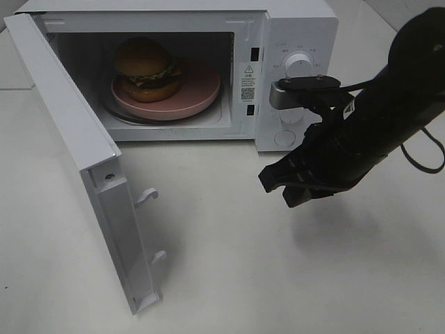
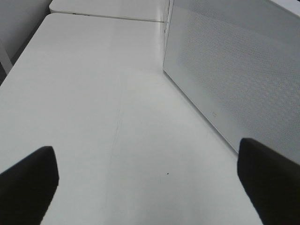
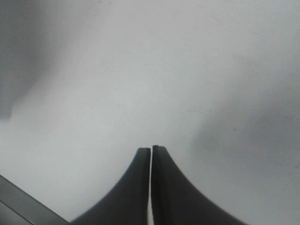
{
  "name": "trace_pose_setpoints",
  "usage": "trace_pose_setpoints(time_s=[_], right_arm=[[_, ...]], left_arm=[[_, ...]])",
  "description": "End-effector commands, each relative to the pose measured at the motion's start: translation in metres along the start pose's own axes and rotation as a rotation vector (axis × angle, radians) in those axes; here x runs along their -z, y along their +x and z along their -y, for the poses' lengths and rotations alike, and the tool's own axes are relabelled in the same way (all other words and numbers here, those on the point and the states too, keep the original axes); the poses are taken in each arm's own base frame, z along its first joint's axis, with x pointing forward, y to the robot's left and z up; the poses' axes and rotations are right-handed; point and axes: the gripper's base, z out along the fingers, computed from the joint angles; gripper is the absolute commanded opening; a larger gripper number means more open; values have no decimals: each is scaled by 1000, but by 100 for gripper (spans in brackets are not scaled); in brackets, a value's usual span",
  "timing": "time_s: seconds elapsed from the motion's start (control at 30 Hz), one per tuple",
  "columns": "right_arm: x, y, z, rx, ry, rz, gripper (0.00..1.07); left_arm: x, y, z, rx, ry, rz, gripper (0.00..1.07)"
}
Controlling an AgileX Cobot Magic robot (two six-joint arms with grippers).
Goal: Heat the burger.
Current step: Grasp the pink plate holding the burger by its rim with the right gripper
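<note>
Burger (image 1: 147,68) sits on pink plate (image 1: 201,94) inside microwave (image 1: 299,28), door (image 1: 69,132) open. Likely soft, light, stacked, topples easily: handle by plate rim. Right gripper (image 1: 278,189) jaws closed, empty; left gripper (image 2: 147,180) jaws wide, empty.

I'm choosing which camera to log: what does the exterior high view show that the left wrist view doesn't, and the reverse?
Only exterior high: the burger on the pink plate inside the open microwave, and the right gripper, shut. Only left wrist: the left gripper, its fingers spread wide. Both: the white table and, apparently, the microwave door.
</note>
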Motion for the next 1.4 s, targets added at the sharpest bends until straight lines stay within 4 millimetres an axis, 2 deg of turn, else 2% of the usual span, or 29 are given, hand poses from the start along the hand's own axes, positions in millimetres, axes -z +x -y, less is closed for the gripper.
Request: trace_pose_setpoints(time_s=[0.03, 0.07, 0.13, 0.17, 0.23, 0.27, 0.33, 0.37, 0.4, 0.43, 0.53, 0.6, 0.73, 0.87, 0.9, 0.93, 0.97, 1.0, 1.03, 1.07, 1.1, 1.13, 1.17, 1.2, 1.3, 1.4], right_arm=[[11, -3, 1, 187, 17, -73, 6], [11, -3, 1, 187, 17, -73, 6], [18, -7, 1, 437, 20, -119, 7], [18, -7, 1, 437, 20, -119, 7], [21, -9, 1, 624, 10, -133, 7], [21, -9, 1, 624, 10, -133, 7], [25, -12, 0, 813, 2, -120, 8], [25, -12, 0, 813, 2, -120, 8], [26, -13, 0, 883, 2, -111, 8], [28, -13, -1, 1038, -3, -104, 9], [28, -13, -1, 1097, -6, -103, 9], [30, -13, -2, 1286, -13, -100, 11], [32, -14, -1, 1359, -7, -98, 15], [35, -15, -5, 1462, 47, -104, 25], [36, -17, -9, 1480, 81, -80, 35], [36, -17, -9, 1480, 81, -80, 35], [37, -19, -10, 1478, 103, -61, 40], [37, -24, -14, 1455, 132, -6, 52], [37, -24, -14, 1455, 132, -6, 52], [37, -26, -16, 1444, 143, 16, 57], [38, -30, -18, 1419, 170, 66, 69], [38, -30, -18, 1419, 170, 66, 69], [38, -32, -18, 1413, 181, 85, 74], [38, -34, -18, 1396, 195, 111, 83], [39, -36, -19, 1384, 204, 128, 88], [39, -38, -19, 1380, 222, 154, 87]], left_arm=[[2, 2, 0, 5, 1, 23, 95], [2, 2, 0, 5, 1, 23, 95], [2, 2, 0, 5, 1, 23, 95], [2, 2, 0, 5, 1, 23, 95], [2, 2, 0, 5, 1, 23, 95], [2, 2, 0, 5, 1, 23, 95], [2, 2, 0, 5, 1, 23, 95], [2, 2, 0, 5, 1, 23, 95], [2, 2, 0, 5, 1, 23, 95], [2, 2, 0, 6, 1, 23, 95], [2, 2, 0, 6, 1, 23, 95], [2, 2, 0, 6, 1, 23, 95], [2, 2, 0, 6, 1, 23, 95], [2, 2, 0, 6, 1, 23, 95], [2, 2, 0, 6, 1, 23, 95], [2, 2, 0, 6, 1, 23, 95], [2, 2, 0, 6, 1, 23, 95], [2, 2, 0, 6, 1, 23, 95], [2, 2, 0, 6, 1, 23, 95], [2, 2, 0, 6, 1, 23, 95], [2, 2, 0, 6, 1, 23, 95], [2, 2, 0, 6, 1, 23, 95], [2, 2, 0, 6, 1, 23, 95], [2, 2, 0, 6, 1, 23, 95], [2, 2, 0, 6, 1, 23, 95], [2, 2, 0, 6, 1, 23, 95]])
